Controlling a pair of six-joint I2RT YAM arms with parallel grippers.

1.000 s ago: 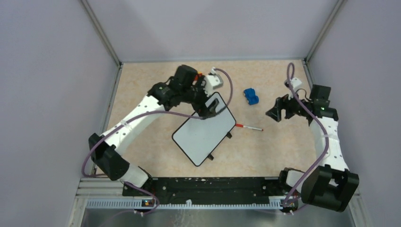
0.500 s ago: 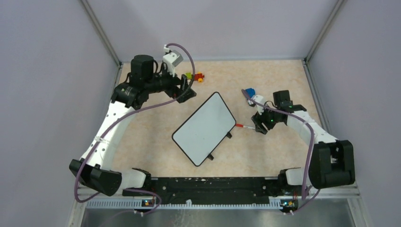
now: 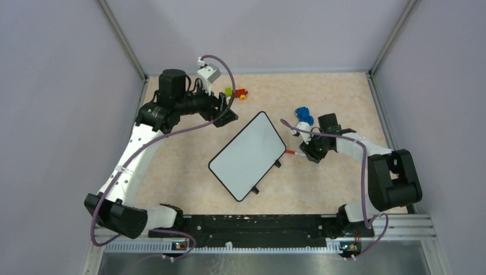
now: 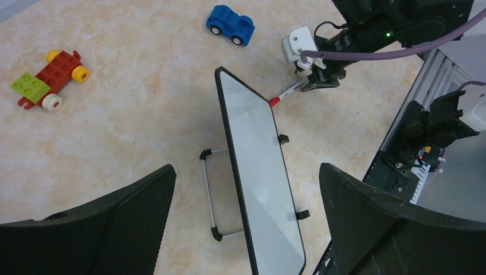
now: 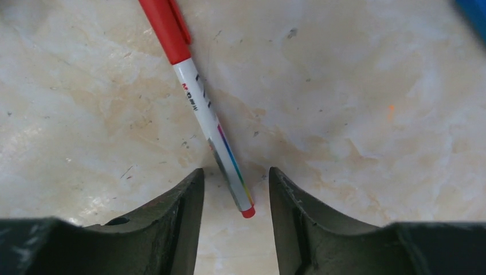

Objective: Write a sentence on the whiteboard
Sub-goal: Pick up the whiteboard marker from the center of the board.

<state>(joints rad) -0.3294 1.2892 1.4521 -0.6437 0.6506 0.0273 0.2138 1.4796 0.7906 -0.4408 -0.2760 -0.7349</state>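
We find the jaws of the right gripper [image 5: 236,175] partly apart, one on each side of the marker [image 5: 198,97]. Bare table [image 3: 183,172] shows between each finger [image 5: 172,217] and the barrel, so nothing is clamped. The fingers straddle the marker's tail end, and its small red plug lies just inside the gap. The long red cap points away from the wrist. The gripper sits low over the table, and the marker lies flat on it.

The jaws of the left gripper [image 4: 246,172] are spread wide and hold nothing. It hangs above the table beyond the far left corner of the whiteboard [image 3: 247,156], and its camera looks down along the board.

We locate the whiteboard near the middle of the table, set on a diagonal between the two grippers and touched by neither. Its face shows plain white inside the thin dark frame. Two black clip feet stick out on its right side. In the left wrist view a thin wire leg [image 4: 209,192] with black ends lies along its other side. We cannot tell whether the board lies flat or stands slightly propped.

The marker's red cap comes just beside the board's right edge; we cannot tell whether they touch.

A blue toy car [image 3: 304,116] stands just beyond the right gripper. A red, green and yellow brick vehicle [image 3: 236,92] sits near the far edge of the table, beside the left wrist.
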